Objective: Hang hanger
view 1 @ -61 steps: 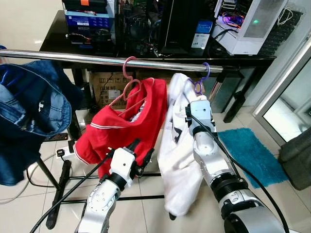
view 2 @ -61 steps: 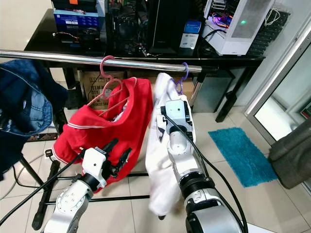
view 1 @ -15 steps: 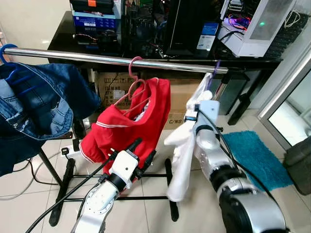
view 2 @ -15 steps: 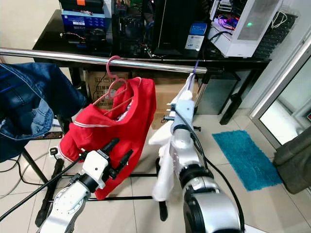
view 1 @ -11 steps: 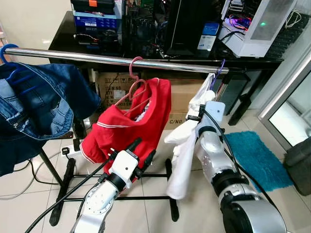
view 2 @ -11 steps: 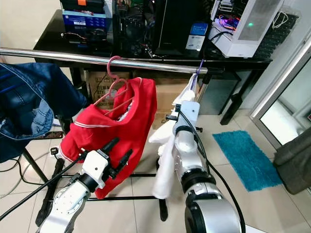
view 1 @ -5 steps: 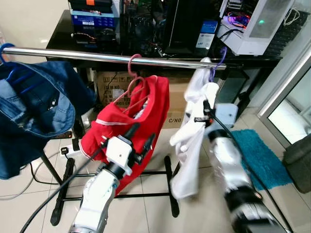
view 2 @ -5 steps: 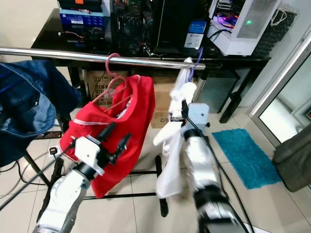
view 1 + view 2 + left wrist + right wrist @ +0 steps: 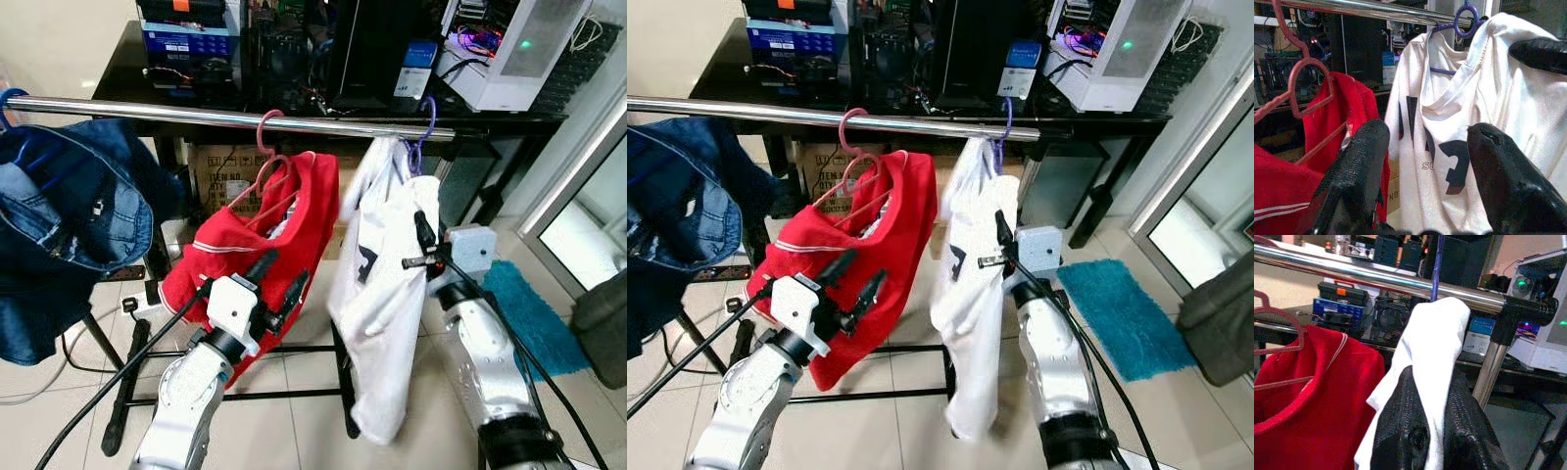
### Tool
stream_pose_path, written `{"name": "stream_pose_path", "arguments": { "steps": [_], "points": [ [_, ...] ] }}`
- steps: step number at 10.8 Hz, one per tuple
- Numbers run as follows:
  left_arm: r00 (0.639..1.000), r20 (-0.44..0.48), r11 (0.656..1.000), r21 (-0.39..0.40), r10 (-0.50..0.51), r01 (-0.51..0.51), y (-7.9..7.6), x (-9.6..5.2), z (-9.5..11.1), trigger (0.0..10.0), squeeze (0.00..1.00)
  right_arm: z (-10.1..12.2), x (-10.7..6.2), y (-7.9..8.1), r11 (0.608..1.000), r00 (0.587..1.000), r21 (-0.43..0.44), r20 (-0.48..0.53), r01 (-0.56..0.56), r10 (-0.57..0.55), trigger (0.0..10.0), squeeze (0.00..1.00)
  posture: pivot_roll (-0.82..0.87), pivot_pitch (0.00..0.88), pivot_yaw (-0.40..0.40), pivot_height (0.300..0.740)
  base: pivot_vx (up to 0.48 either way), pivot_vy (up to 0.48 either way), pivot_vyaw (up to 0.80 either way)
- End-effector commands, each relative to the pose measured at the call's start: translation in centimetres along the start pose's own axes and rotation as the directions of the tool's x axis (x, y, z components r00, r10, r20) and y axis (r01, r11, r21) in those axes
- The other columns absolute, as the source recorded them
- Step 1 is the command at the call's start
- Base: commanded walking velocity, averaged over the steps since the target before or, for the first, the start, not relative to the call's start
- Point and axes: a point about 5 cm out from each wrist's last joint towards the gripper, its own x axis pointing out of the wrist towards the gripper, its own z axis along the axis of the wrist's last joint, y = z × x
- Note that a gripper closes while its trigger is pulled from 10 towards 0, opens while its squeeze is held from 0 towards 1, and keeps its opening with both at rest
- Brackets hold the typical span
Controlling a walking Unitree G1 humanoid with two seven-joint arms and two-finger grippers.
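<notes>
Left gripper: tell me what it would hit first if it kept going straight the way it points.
Probably the white shirt: in its wrist view the left gripper, fingers open, frames the shirt's dark print. The red shirt lies off to one side. Depth is unclear.

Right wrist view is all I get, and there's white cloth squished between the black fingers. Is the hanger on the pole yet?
Observer: Yes. The purple hanger hooks over the rail, close to its right end.
Operator: Is there a picture on the shirt?
Observer: The white shirt has a dark printed design on its front.
Operator: Where's my other hand?
Observer: The left gripper hangs open, low in front of the red shirt, holding nothing.
</notes>
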Motion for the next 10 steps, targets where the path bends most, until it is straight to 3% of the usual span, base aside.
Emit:
{"name": "stream_pose_path", "arguments": {
  "steps": [1,4,9,10],
  "points": [
    [1.0,-0.005,1.0,0.001,-0.025,0.025,-0.5,0.2,0.2,10.0,0.0,1.7,0.0,-0.5,1.0,0.997,-0.005,0.071,-0.007,0.008,0.0,0.0,0.15,0.021,-0.096,0.74,0.0,0.0,0.0],
    [0.999,-0.019,1.0,-0.007,-0.028,0.028,-0.8,0.2,-0.1,10.0,0.0,1.0,-2.0,-0.8,0.997,0.998,-0.049,0.007,-0.054,0.055,0.0,0.0,0.13,0.025,-0.099,0.74,0.0,0.0,0.0],
    [0.999,-0.039,0.999,-0.033,-0.02,0.019,-1.4,0.2,-0.7,10.0,0.0,-0.4,-5.0,-1.4,0.992,0.995,-0.115,-0.092,-0.047,0.037,0.0,0.0,0.11,0.023,-0.103,0.74,0.0,0.0,0.0],
    [0.999,-0.042,0.999,-0.031,0.004,-0.006,-1.4,0.2,-0.6,10.0,0.0,-0.3,-5.5,-1.4,0.994,0.996,-0.105,-0.091,-0.028,0.019,9.3,0.0,0.11,0.021,-0.102,0.74,0.0,0.0,0.0]
  ]
}}
